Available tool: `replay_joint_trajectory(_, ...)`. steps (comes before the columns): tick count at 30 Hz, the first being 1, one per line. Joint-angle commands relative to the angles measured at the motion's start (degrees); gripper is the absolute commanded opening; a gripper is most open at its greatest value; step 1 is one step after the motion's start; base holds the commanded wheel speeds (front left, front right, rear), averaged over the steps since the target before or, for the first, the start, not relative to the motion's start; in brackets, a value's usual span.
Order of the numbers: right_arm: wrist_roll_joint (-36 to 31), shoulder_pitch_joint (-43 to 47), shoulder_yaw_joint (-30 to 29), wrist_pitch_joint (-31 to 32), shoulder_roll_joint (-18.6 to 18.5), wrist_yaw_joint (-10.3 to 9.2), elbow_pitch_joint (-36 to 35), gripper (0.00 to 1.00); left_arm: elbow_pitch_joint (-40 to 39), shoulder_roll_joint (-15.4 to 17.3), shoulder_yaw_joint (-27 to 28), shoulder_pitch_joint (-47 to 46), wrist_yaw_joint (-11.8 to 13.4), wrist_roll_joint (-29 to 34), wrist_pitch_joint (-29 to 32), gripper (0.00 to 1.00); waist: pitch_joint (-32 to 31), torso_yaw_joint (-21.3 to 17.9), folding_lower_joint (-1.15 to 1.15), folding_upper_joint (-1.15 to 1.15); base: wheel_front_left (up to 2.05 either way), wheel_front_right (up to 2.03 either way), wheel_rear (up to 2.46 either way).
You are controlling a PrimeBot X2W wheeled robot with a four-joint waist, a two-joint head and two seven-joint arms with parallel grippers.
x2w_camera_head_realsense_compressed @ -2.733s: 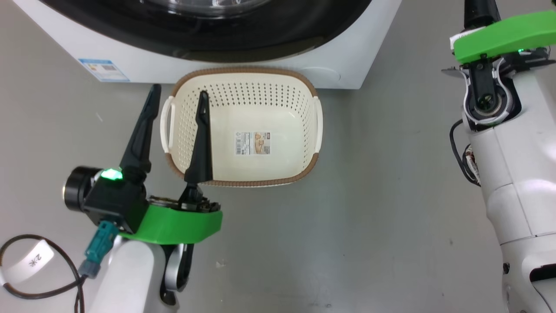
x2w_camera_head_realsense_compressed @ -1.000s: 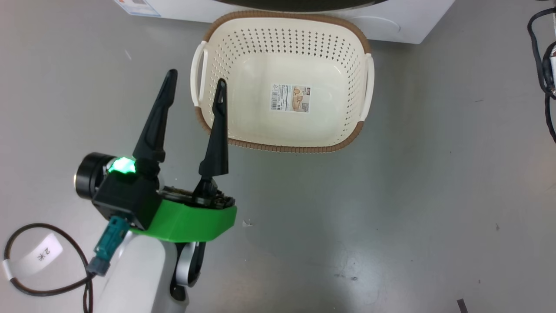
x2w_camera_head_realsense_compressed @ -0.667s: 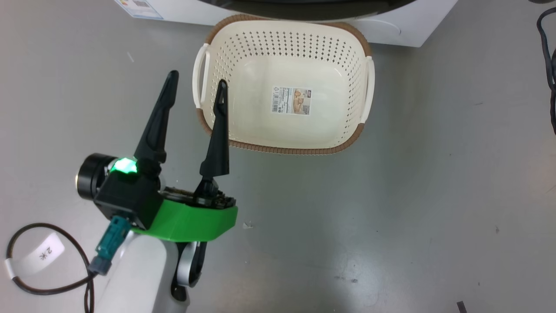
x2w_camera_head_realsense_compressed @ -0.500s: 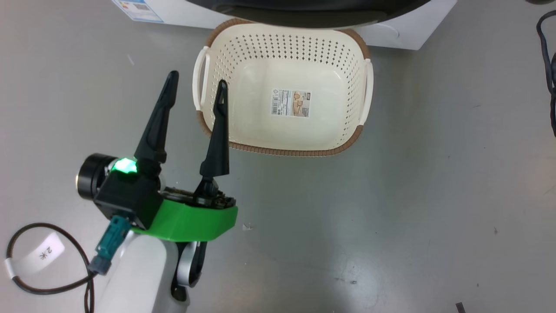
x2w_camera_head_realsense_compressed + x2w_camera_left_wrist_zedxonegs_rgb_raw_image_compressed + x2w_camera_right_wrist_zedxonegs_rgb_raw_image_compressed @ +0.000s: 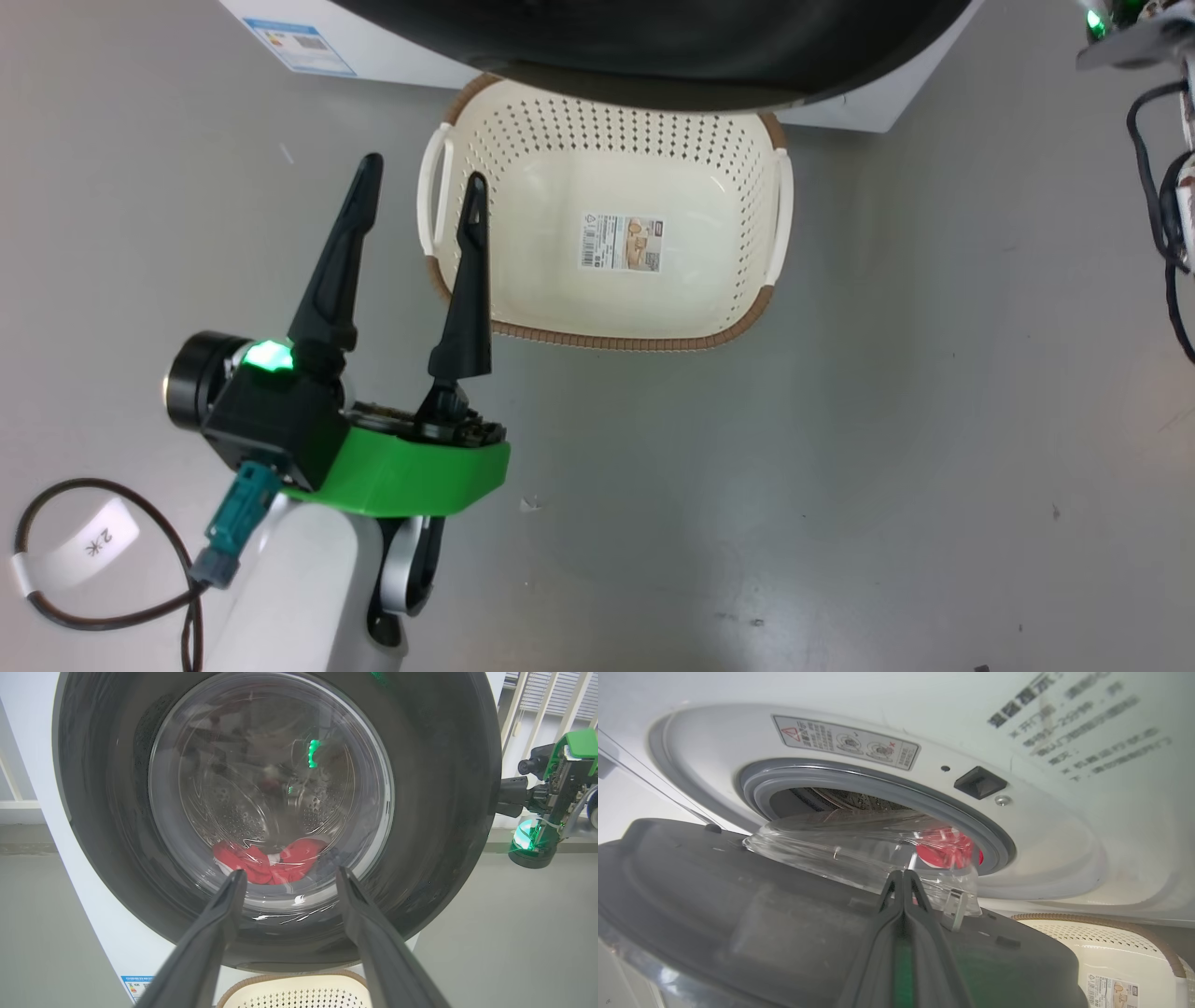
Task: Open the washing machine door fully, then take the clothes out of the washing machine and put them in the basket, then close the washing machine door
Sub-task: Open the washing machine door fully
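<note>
1. We are seeing the left gripper [image 5: 425, 170] standing with its jaws spread wide, gripping nothing. The basket [image 5: 597, 338] is lying just at its 1 o'clock.
2. In the left wrist view the clothes [image 5: 266, 863] are showing between the left gripper's [image 5: 290, 872] fingertips, behind the glass and apart from them.
3. The right gripper [image 5: 903, 873], jaws pressed shut on nothing, is reaching the washing machine door [image 5: 444, 812] at its 3 o'clock edge. Its tips are lying against the inner face, beside the glass bowl [image 5: 840, 849].
4. The glossy black door is hanging ajar over the basket's far rim, baring the grey rubber ring [image 5: 878, 781].
5. The clothes are lying bunched, bright red with a little white.
6. The washing machine [image 5: 392, 56] is carrying a blue label [image 5: 301, 47], a warning label [image 5: 845, 742] with a red triangle, and blurred lettering [image 5: 1064, 718]. The basket is wearing a sticker [image 5: 623, 243]. We are finding none of it readable.
</note>
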Motion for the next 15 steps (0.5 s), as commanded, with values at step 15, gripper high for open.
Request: replay_joint_trajectory(15, 0.9, 11.4, 0.3, 2.4, 0.1, 0.44, -10.9, 0.00, -1.5, 1.1, 1.2, 1.0, 2.0, -1.0, -0.4, 1.00, -4.8, 2.4, 0.00, 0.00, 0.00, 0.00, 0.00)
